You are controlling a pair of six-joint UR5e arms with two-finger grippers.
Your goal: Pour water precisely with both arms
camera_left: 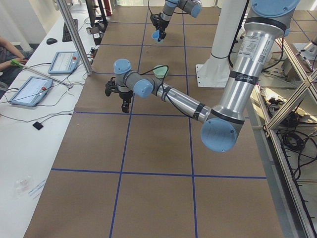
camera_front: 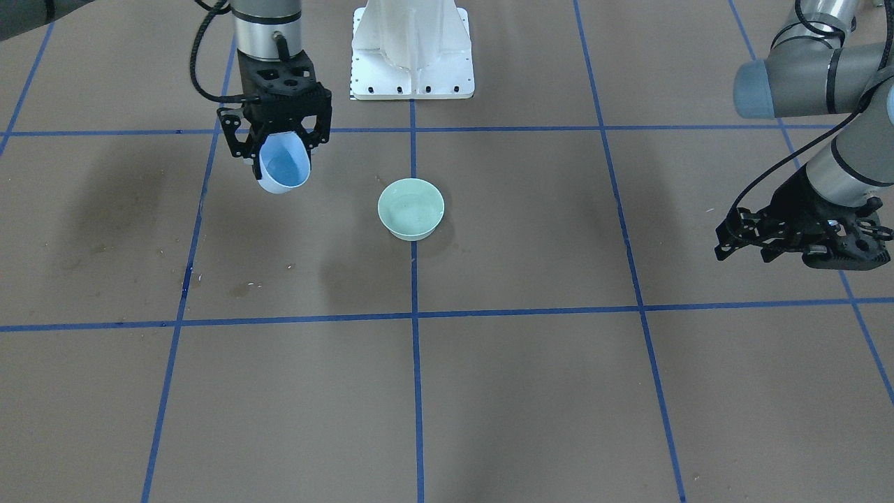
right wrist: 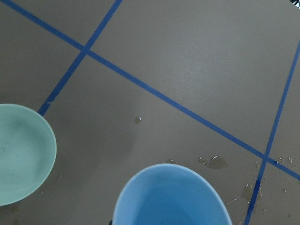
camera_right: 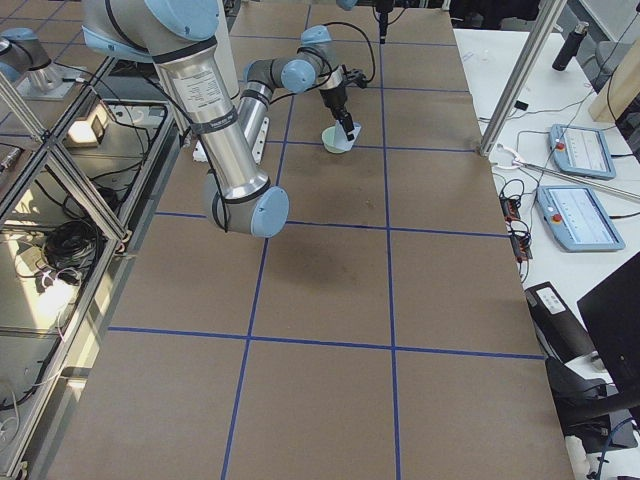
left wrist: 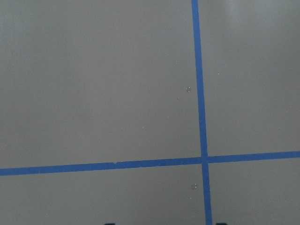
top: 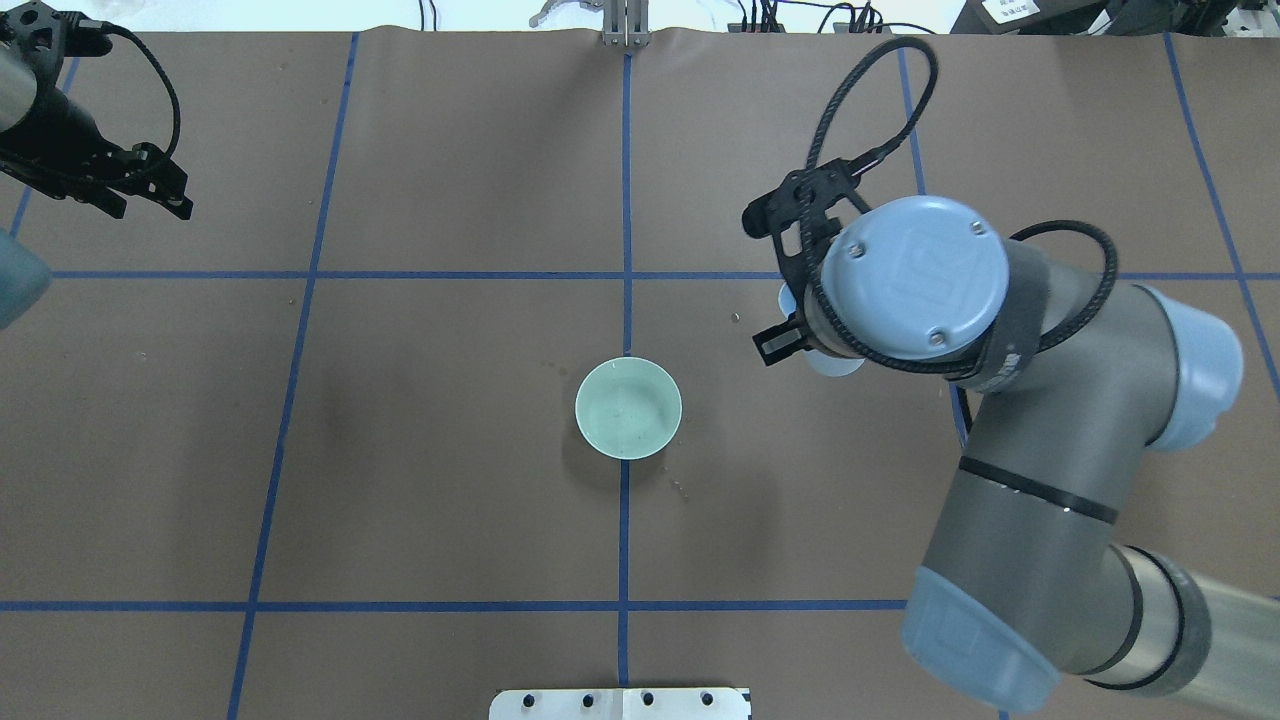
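Observation:
My right gripper [camera_front: 279, 148] hangs above the brown paper, shut on a light blue cup [camera_front: 284, 166]. The cup is tilted, its mouth turned toward the front camera. The right wrist view looks down into the cup [right wrist: 171, 197]; I cannot make out water inside it. A pale green bowl [camera_front: 411, 208] stands at the table's middle, beside the cup and apart from it. Small shiny drops of water [right wrist: 215, 162] lie on the paper near the cup. My left gripper [camera_front: 742, 250] hovers far off at the table's other end, open and holding nothing.
Blue tape lines [camera_front: 413, 316] divide the brown paper into squares. The white pedestal [camera_front: 412, 49] stands behind the bowl. Dark stains [camera_front: 126, 202] mark the paper below the right arm. Tablets [camera_left: 29, 89] and a person's arm [camera_left: 10, 54] are at a side table.

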